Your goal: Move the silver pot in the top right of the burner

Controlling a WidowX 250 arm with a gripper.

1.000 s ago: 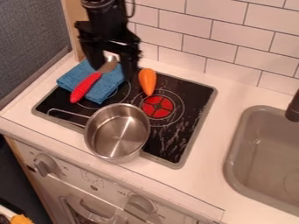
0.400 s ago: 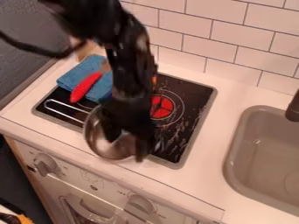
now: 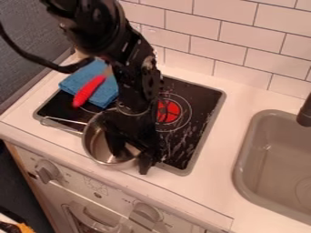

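The gripper (image 3: 130, 154) hangs over the right part of the silver pot, its fingers apart. One finger reaches down inside the pot and the other stands outside its right wall. The silver pot (image 3: 95, 144) sits upright at the front left of the black stove top (image 3: 188, 129), overlapping its front edge, with its wire handle toward the upper left. The arm and gripper hide the pot's right side. Right of the arm lies a red burner (image 3: 169, 111), partly covered by it.
A blue cloth (image 3: 77, 83) with a red-handled spoon (image 3: 88, 91) on it lies at the stove's back left. White wall tiles (image 3: 243, 50) run behind the counter. On the right are a grey sink (image 3: 243, 168) and a dark faucet (image 3: 305, 111).
From the back left, the arm has come forward and down over the pot. The pot has shifted slightly left. The orange carrot seen earlier behind the burner is now hidden by the arm.
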